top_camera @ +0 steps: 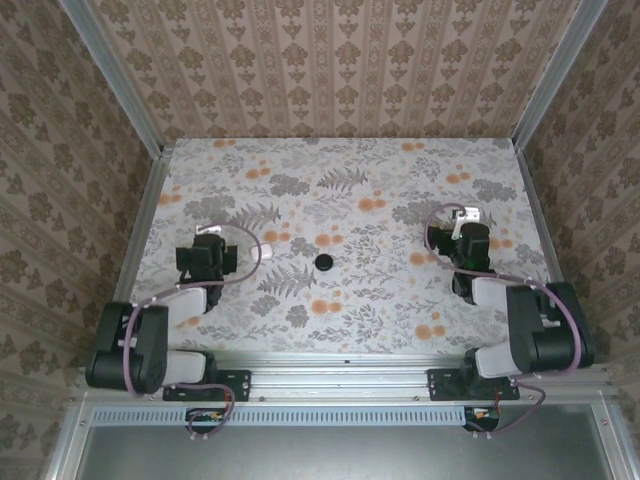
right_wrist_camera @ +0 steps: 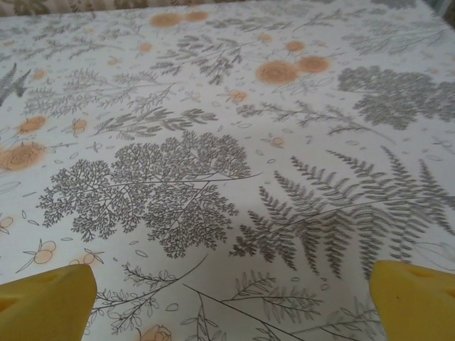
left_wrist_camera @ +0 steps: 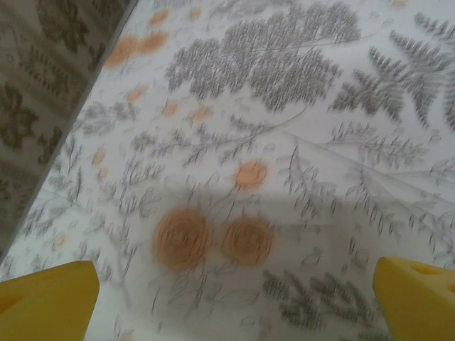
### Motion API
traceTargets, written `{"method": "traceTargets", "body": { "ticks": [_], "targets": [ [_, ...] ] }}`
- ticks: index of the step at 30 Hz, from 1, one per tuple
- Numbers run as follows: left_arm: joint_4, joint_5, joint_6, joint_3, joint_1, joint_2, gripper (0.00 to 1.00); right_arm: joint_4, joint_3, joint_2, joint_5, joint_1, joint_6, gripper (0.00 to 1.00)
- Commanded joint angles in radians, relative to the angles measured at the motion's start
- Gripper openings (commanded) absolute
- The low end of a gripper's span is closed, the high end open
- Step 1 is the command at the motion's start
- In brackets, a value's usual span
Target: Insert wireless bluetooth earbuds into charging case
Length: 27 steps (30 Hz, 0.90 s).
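Note:
A small white glossy piece [top_camera: 270, 250], seemingly the charging case, lies on the floral table just right of my left gripper [top_camera: 208, 236]. The earbuds are too small to make out. In the left wrist view my left gripper [left_wrist_camera: 234, 302] is open, its yellow fingertips [left_wrist_camera: 50, 302] wide apart over bare cloth with orange flowers. Over at the right of the table, my right gripper [top_camera: 463, 218] hovers low. It is open too [right_wrist_camera: 234, 302], yellow fingertips [right_wrist_camera: 416, 298] spread, with nothing between them but fern print.
A black round disc [top_camera: 323, 262] sits mid-table between the arms. Patterned walls with metal frame posts [top_camera: 150, 140] close in the left, right and back. A metal rail [top_camera: 340, 372] runs along the near edge by the arm bases.

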Motion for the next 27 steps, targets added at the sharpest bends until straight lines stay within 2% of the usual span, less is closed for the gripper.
{"method": "traceTargets", "body": {
  "ticks": [1,3,4,5,8,27],
  "targets": [
    [0.421,0.022,0.07,0.01,0.017,0.133,1.0,0.288,-0.048,0.078,-0.076,0.008,-0.048,1.0],
    [0.262,0.095,-0.01,0.054,0.071,0.101,1.0,0.241,-0.042,0.058,-0.108,0.008,-0.064,1.0],
    [0.309,0.135,-0.028,0.054,0.112,0.13,1.0,0.232,-0.031,0.065,-0.129,0.011,-0.073,1.0],
    [0.291,0.225,-0.05,0.058,0.152,0.149,1.0,0.167,-0.003,0.06,-0.148,0.013,-0.084,1.0],
    [0.386,0.201,-0.042,0.025,0.139,0.175,1.0,0.138,0.014,0.063,-0.15,-0.005,-0.057,1.0],
    [0.357,0.201,-0.026,0.036,0.124,0.171,1.0,0.128,0.022,0.066,-0.109,-0.015,-0.026,1.0]
  ]
}}
